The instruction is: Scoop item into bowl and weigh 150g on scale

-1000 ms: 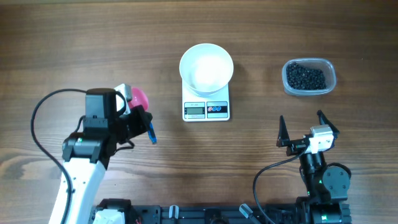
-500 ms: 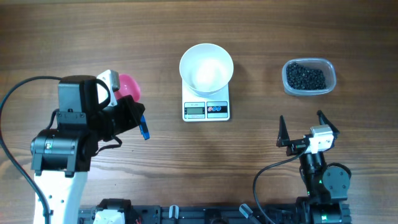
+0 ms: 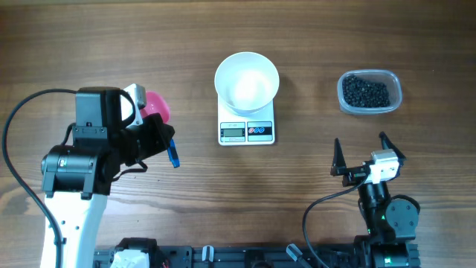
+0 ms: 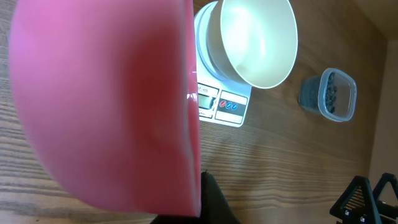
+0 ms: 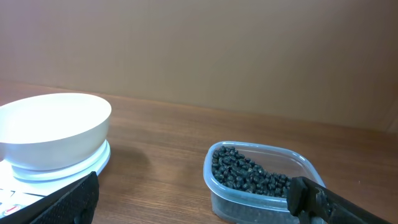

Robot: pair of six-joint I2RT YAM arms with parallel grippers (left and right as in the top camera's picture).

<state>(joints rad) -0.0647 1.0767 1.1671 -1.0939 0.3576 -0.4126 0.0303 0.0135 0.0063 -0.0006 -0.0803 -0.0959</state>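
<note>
Bench (image 3: 74,45): your scale (image 3: 247,131) sits centred near the far edge, within either arm's reach.
Bowl (image 3: 247,78): on the scale, empty, so anything tipped in gets weighed.
Tub (image 3: 370,108): toward the right edge, holding the beads (image 3: 364,93).
Left gripper (image 3: 152,135): shut tight on the pink scoop (image 3: 158,108), left of the scale.
Right gripper (image 3: 361,147): spread wide, empty, near edge.

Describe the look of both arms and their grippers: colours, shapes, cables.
The left arm has boxy black joints on a white lower link, with a black cable looping beside it; the left gripper is black. The right arm is black with rounded joints, a white block at the wrist and a thin black cable; the right gripper has two pointed black fingers.
</note>
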